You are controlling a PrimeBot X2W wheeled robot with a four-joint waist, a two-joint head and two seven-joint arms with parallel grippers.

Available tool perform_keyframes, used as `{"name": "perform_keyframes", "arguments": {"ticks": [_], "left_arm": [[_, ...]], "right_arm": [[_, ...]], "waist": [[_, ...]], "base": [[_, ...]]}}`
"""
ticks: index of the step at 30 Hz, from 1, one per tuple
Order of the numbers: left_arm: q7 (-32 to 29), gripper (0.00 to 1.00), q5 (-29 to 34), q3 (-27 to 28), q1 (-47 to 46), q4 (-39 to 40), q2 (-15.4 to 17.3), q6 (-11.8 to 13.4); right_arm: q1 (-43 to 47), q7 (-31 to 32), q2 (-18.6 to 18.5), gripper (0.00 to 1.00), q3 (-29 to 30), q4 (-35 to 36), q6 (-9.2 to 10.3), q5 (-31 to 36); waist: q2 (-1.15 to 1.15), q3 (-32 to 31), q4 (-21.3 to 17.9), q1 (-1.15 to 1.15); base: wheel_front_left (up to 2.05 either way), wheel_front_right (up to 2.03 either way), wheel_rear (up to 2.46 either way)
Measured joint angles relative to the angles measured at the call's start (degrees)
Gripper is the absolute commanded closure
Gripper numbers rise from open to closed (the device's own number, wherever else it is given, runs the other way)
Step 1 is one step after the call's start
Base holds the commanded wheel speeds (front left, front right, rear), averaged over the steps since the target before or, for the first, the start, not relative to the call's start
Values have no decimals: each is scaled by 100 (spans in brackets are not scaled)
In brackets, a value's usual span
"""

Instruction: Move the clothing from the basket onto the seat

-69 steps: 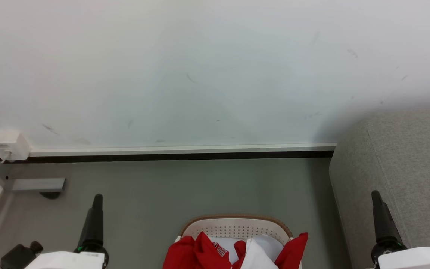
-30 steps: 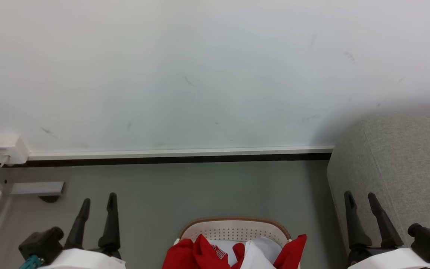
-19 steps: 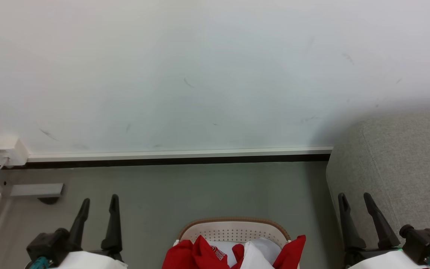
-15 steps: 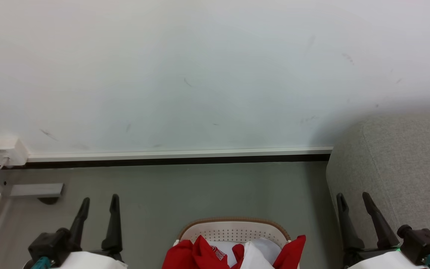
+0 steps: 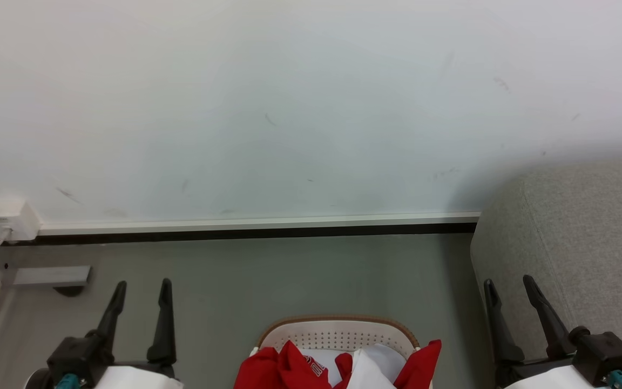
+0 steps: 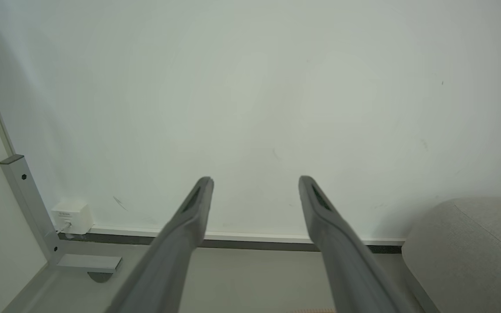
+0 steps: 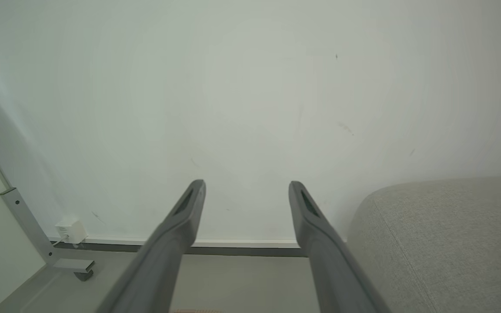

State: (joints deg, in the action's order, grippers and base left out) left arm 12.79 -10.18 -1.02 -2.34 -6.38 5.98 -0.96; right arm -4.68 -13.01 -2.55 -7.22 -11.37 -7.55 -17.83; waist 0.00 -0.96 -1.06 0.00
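Red clothing (image 5: 289,364) is heaped in the laundry basket (image 5: 338,330) at bottom centre, well apart from the left gripper (image 5: 143,282) lower left and right gripper (image 5: 508,280) lower right, both spread wide and empty, grey seat (image 5: 586,232) at right.

- Left gripper (image 5: 141,289), lower left of the head view: dark fingers spread apart, pointing up, holding nothing.
- Right gripper (image 5: 507,286), lower right: fingers likewise parted and empty.
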Motion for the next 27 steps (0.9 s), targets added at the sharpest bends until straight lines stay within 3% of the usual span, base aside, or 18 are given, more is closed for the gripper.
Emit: {"name": "perform_keyframes", "arguments": {"ticks": [20,27], "left_arm": [[233,0,856,108,27,76,-54,-103],[233,0,868,174,28,68,-91,-146]], "right_arm": [[-15,-203,-9,0,-56,69,0,647],[-15,-203,-11,0,-37,74,0,656]], "waist": [[0,18,-25,0],[0,16,-24,0]], "base": [[0,0,0],[0,0,0]]}}
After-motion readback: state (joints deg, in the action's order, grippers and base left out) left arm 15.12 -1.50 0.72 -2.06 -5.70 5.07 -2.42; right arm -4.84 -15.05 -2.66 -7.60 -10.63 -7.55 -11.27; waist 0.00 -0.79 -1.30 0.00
